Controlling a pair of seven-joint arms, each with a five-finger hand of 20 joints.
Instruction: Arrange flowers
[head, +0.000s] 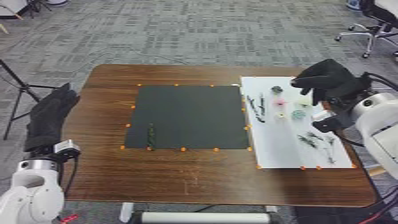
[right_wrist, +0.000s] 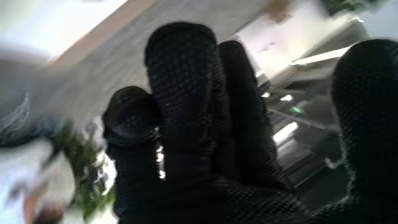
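Black-gloved right hand is positioned over the far right part of the white sheet. In the right wrist view, the hand is open: fingers extended, thumb well apart from them, grip empty. The left hand is beside the left edge of the brown wooden worktop, fingers extended, also empty.

A green stem lies on the black mat, near its left edge and at the near end, pointing away from the robot. The sheet lies to the right of the mat and carries the remaining stock. Dark twigs lie along its left side. Beside them are a dark flower, a pink flower, a small yellowish flower and a pale green flower. Leafy sprigs occupy the nearer part. Orange markers line the edges of mat and sheet.
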